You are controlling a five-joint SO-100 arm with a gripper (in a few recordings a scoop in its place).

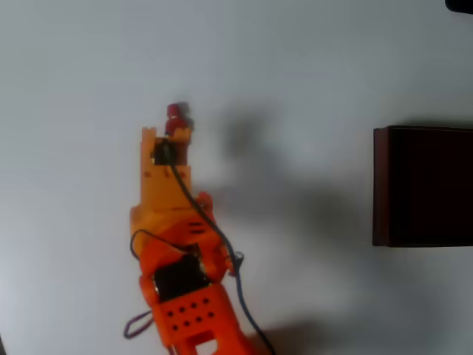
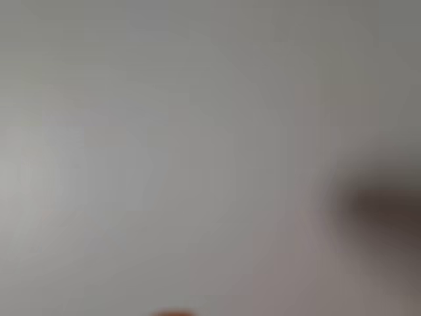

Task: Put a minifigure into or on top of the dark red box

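Note:
In the overhead view the tiny red minifigure (image 1: 177, 115) sits at the very tip of my orange gripper (image 1: 167, 133), left of centre on the white table. The fingers look partly open over its lower body, with its round head poking out beyond them. The gripper's shadow falls well off to the right, so it hangs above the table. The dark red box (image 1: 423, 186), maroon with a very dark inside, stands at the right edge, far from the gripper. The wrist view is badly blurred and shows a grey surface with a dark smudge (image 2: 381, 204) at the right.
The orange arm (image 1: 185, 296) with its black cable runs down to the bottom edge of the overhead view. A bare white table (image 1: 310, 74) lies between the gripper and the box. A small dark object (image 1: 460, 4) sits in the top right corner.

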